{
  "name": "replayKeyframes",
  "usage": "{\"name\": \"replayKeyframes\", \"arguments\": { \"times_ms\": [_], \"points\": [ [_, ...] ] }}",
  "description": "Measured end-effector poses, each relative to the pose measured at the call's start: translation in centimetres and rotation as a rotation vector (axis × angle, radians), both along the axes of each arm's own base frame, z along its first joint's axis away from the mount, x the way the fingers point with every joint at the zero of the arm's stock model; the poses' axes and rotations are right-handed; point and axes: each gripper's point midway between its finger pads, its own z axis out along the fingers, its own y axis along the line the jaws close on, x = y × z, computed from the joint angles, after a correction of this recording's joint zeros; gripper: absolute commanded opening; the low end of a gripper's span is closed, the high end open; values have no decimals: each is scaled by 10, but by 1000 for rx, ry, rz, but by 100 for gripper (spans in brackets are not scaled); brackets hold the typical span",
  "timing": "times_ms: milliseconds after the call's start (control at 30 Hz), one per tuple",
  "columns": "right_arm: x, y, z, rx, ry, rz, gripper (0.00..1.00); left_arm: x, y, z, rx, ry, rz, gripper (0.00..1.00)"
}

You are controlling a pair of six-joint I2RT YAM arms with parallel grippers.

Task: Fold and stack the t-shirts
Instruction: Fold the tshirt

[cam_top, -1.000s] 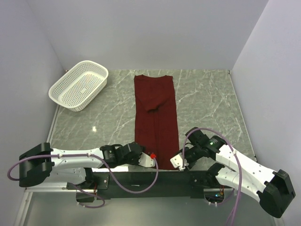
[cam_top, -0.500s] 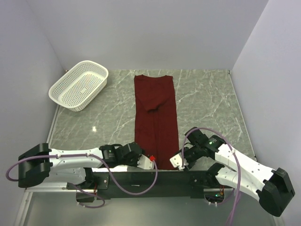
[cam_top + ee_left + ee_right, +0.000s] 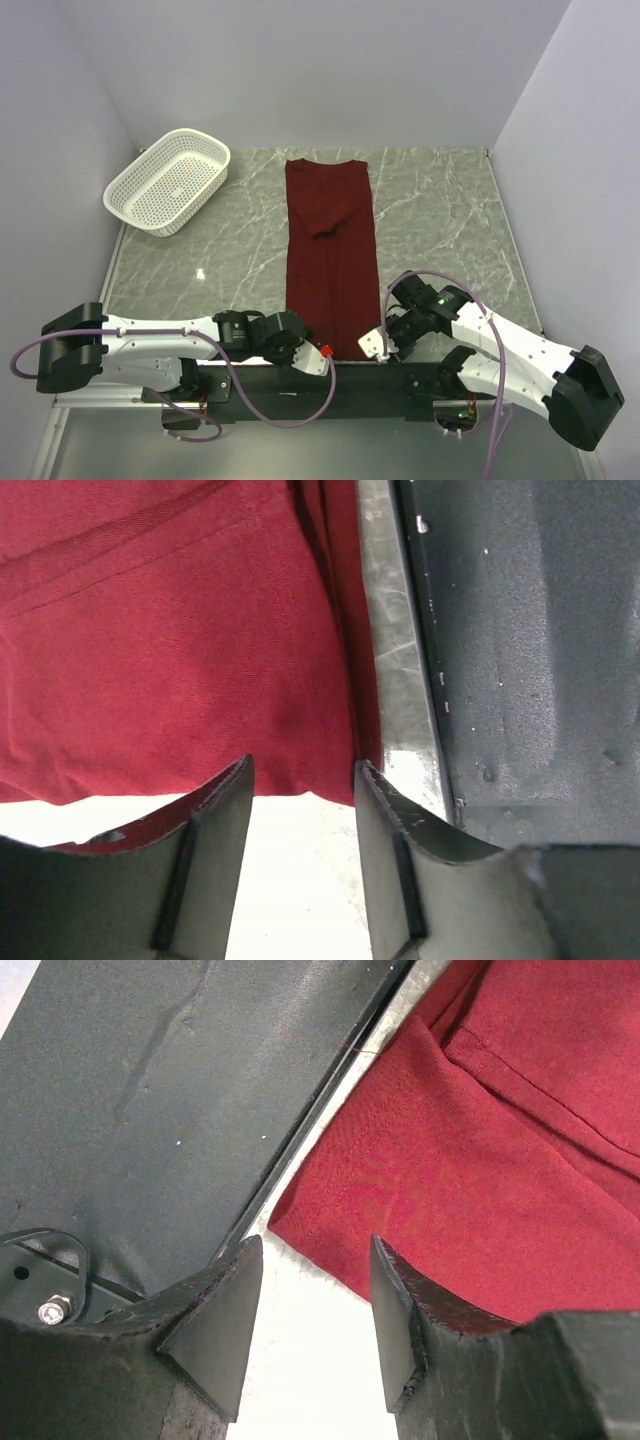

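The maroon t-shirt point(image 3: 331, 255) lies as a long narrow strip down the middle of the marble table, sleeves folded in, hem at the near edge. My left gripper point(image 3: 318, 358) is open at the hem's near left corner; in the left wrist view its jaws point(image 3: 303, 780) straddle the hem edge of the t-shirt point(image 3: 170, 650). My right gripper point(image 3: 374, 344) is open at the hem's near right corner; in the right wrist view its jaws point(image 3: 315, 1260) stand just off the corner of the t-shirt point(image 3: 480, 1170). Neither grips the cloth.
A white perforated basket point(image 3: 168, 180) stands at the far left of the table point(image 3: 440, 220). The dark base rail point(image 3: 350, 380) runs along the near edge just below the hem. White walls close in both sides and the back.
My left gripper has slid toward the hem's near left corner. My right gripper has stayed at the hem's right corner. The t-shirt has not moved.
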Motion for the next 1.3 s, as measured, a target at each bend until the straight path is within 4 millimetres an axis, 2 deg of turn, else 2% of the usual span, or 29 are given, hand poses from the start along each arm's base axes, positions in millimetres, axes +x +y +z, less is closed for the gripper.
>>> {"name": "replayKeyframes", "arguments": {
  "times_ms": [333,500,600,800,833,867,933,1300],
  "points": [
    [0,0,-2,-7,10,-4,54,-11,2,-6,14,57,-34,53],
    [2,2,0,-1,5,-6,54,-14,5,-18,55,84,-40,50],
    [2,2,0,-2,6,-7,54,-10,0,-18,38,80,-33,48],
    [2,2,0,0,4,-8,54,-3,-3,-19,23,71,-12,34],
    [2,3,0,0,4,-7,54,-2,-2,-19,24,71,-9,25],
    [2,3,0,0,4,-6,54,-2,-1,-20,26,72,-7,21],
    [1,3,0,0,4,-2,54,-2,0,-21,35,72,-9,1],
    [-3,10,1,11,3,17,54,-5,5,-18,44,78,-25,1]
  ]
}}
